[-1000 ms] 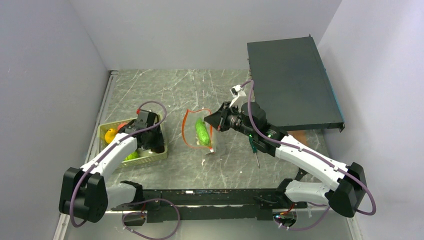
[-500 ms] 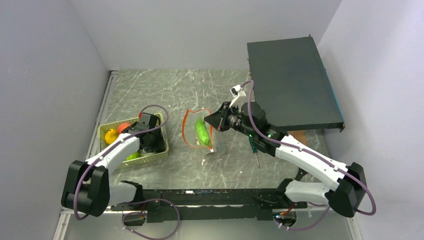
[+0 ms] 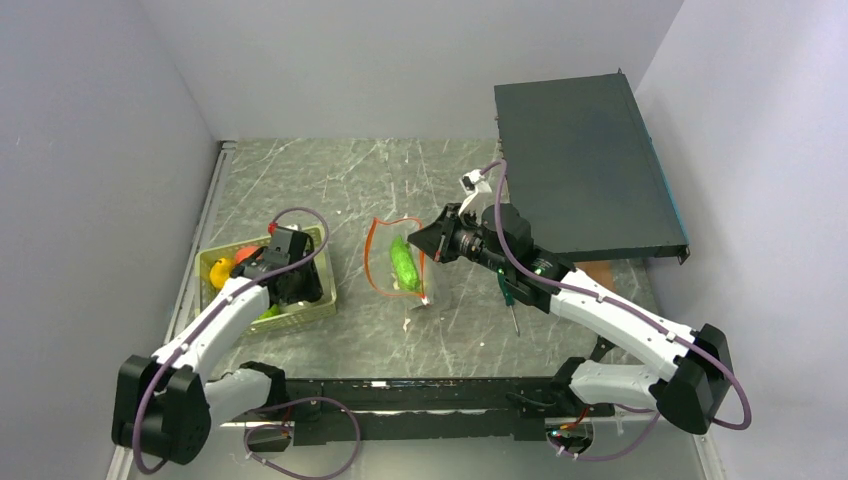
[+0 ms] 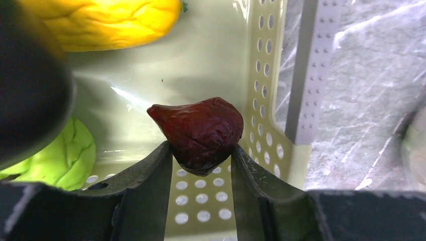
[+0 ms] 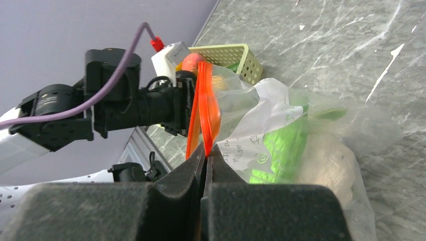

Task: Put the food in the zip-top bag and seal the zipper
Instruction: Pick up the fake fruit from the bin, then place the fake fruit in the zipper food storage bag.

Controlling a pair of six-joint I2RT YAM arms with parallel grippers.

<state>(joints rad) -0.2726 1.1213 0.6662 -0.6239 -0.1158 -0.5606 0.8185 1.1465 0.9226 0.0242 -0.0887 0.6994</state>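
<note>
My left gripper (image 3: 283, 270) is down inside the light green basket (image 3: 312, 311). In the left wrist view it (image 4: 200, 152) is shut on a dark purple food (image 4: 198, 131), one finger on each side. A yellow food (image 4: 105, 20) and a green food (image 4: 75, 156) lie in the basket beside it. My right gripper (image 3: 426, 240) is shut on the red-orange zipper (image 5: 205, 108) and holds the mouth of the clear zip-top bag (image 3: 398, 290) up and open. A green food (image 3: 403, 262) and a whitish food (image 5: 326, 160) lie inside the bag. The slider tab shows at the front end of the zipper.
A green-handled screwdriver (image 3: 509, 298) lies right of the bag, under my right arm. A large dark flat box (image 3: 585, 170) fills the back right. The basket stands at the left, near the grey side wall (image 3: 100, 200). An orange food (image 3: 250, 252) also sits in the basket.
My left arm has shifted slightly inside the basket, its elbow swinging to the left. My right gripper and the bag have not moved.
</note>
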